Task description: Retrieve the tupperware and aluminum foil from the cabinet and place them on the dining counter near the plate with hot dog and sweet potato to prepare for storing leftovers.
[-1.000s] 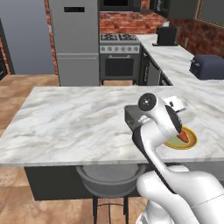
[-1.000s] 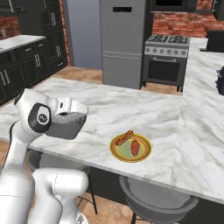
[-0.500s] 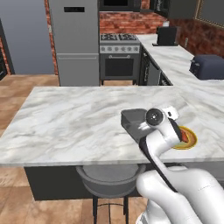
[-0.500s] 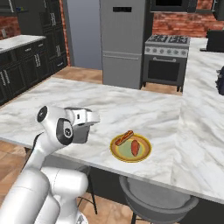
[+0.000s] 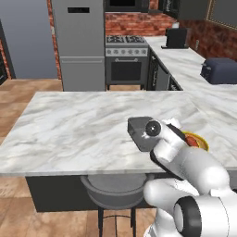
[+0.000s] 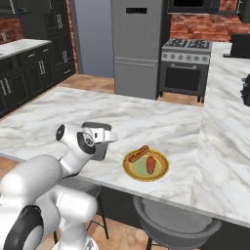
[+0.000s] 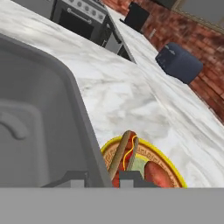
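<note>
Tupperware sits at the arm's wrist over the near edge of the dining counter in the left base view, left of the plate. From the right base view, the grey container hangs beside the plate, where hot dog and sweet potato lie. Through the hand view, the gripper is pinched nearly shut on the container's rim, just beside the plate.

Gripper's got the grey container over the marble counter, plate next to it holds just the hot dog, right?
Not quite: the plate holds two things, the hot dog and a sweet potato, as the right base view shows. The rest stands: the gripper grips the grey container over the marble counter.
</note>
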